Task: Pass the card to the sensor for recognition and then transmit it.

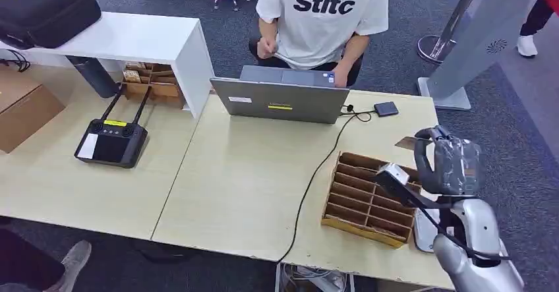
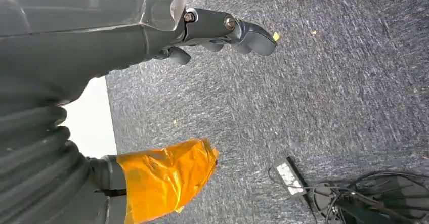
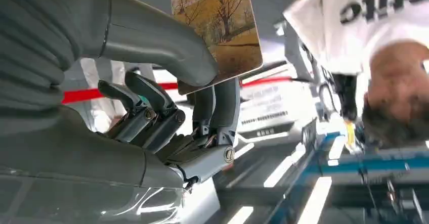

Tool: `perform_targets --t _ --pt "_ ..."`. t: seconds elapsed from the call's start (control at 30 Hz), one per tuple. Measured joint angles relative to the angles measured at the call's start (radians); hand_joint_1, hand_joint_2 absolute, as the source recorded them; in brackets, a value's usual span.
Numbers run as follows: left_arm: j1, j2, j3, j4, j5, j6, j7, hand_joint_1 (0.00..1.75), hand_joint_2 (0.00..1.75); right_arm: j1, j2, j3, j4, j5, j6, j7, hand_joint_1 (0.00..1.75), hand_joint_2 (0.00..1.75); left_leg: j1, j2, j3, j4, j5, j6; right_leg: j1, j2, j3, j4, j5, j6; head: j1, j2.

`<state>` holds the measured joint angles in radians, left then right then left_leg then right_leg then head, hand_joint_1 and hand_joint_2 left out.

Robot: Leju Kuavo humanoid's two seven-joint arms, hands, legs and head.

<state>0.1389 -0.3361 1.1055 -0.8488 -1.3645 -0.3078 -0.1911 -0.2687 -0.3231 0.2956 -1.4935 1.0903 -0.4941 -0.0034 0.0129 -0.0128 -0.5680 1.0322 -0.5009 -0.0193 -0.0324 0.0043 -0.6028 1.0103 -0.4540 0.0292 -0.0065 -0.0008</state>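
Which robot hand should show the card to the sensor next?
The right hand: it already pinches the card, raised above the table. The left hand hangs over the carpet, holding nothing.

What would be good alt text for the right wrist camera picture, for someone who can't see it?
The robot's grey right hand pinches a brown card printed with bare trees between its thick thumb and darker fingers. Behind it, upside down in this turned view, is a person in a white T-shirt with black lettering.

- My right hand (image 1: 448, 163) was grey, wrapped in clear film, on a silver forearm with black cables.
- My left hand (image 2: 152, 37) had dark fingers, visible screws, an orange-taped thumb.
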Motion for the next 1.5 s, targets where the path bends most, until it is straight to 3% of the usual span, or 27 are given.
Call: perform_targets --t 0.37,0.47,0.63,0.77,0.9,1.13,1.5 --pt "-0.010 -0.001 0.029 0.003 -0.044 0.027 -0.037 0.00 1.75 -0.055 0.012 -0.039 -0.107 -0.028 -0.064 -0.036 1.75 1.75 0.000 0.001 0.000 0.000 0.000 0.000 0.000 0.001 0.000 0.000 0.000 0.000 0.000 0.000" --pt "-0.036 0.011 0.037 0.034 -0.061 0.067 -0.051 0.00 1.75 -0.144 0.029 -0.030 -0.095 -0.069 0.023 -0.038 1.75 1.75 0.000 0.001 -0.001 0.000 0.001 0.000 0.000 0.001 0.000 0.001 0.001 -0.001 0.000 0.000" --pt "-0.112 0.076 0.035 0.186 -0.061 0.181 -0.064 0.00 1.75 -0.417 0.079 0.052 0.119 -0.085 0.180 0.015 1.75 1.75 0.000 0.000 -0.001 0.000 0.007 -0.002 0.000 0.001 -0.001 0.002 0.006 -0.002 0.000 0.000" --pt "-0.155 0.131 0.021 0.307 -0.018 0.242 -0.064 0.00 1.75 -0.616 0.126 0.120 0.339 -0.091 0.237 0.050 1.75 1.75 0.000 -0.001 -0.001 0.000 0.009 -0.003 0.000 0.000 -0.002 0.003 0.007 -0.003 0.000 0.000" --pt "-0.164 0.168 0.015 0.381 0.014 0.267 -0.064 0.00 1.75 -0.730 0.162 0.170 0.494 -0.085 0.269 0.064 1.75 1.75 0.001 -0.001 -0.002 0.000 0.009 -0.003 0.000 0.000 -0.002 0.004 0.007 -0.003 0.000 0.000" --pt "-0.163 0.203 0.014 0.425 0.047 0.275 -0.066 0.00 1.75 -0.814 0.210 0.228 0.656 -0.077 0.308 0.088 1.75 1.75 0.001 -0.001 -0.003 0.000 0.009 -0.003 0.000 0.000 -0.003 0.003 0.007 -0.003 0.000 0.000" --pt "-0.159 0.230 0.014 0.426 0.069 0.271 -0.063 0.00 1.75 -0.842 0.261 0.267 0.753 -0.084 0.321 0.096 1.75 1.75 0.001 -0.001 -0.002 0.000 0.009 -0.003 0.000 0.000 -0.003 0.003 0.007 -0.003 0.000 0.000"
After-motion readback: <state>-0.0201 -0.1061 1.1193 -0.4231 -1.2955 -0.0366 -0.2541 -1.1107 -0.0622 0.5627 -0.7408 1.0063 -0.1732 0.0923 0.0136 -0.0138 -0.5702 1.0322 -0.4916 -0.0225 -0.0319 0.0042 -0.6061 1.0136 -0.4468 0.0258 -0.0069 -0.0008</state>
